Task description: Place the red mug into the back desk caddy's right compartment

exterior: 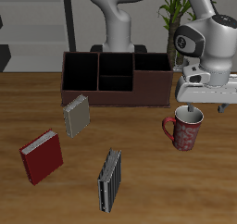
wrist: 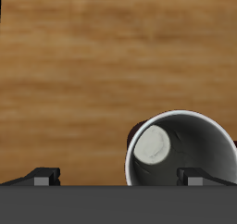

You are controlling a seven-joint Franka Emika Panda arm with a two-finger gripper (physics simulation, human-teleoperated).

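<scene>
The red mug [exterior: 185, 129] stands upright on the table in front of the back desk caddy's [exterior: 116, 91] end, its handle toward the table's middle. The right compartment [exterior: 151, 62] is black-lined, with nothing showing in it. My gripper [exterior: 205, 107] hangs just above the mug, offset a little to its outer side, open and holding nothing. In the wrist view the mug's white inside [wrist: 180, 149] shows from above; one fingertip [wrist: 199, 176] is over its opening and the other [wrist: 42, 176] is over bare wood, with the gripper [wrist: 120, 177] wide open.
A grey book [exterior: 76, 115] stands in front of the caddy's other end. A red book [exterior: 42, 155] and a dark book [exterior: 110, 180] lie nearer the table's front edge. The robot's base [exterior: 118, 29] and a plant [exterior: 176, 10] stand behind the caddy.
</scene>
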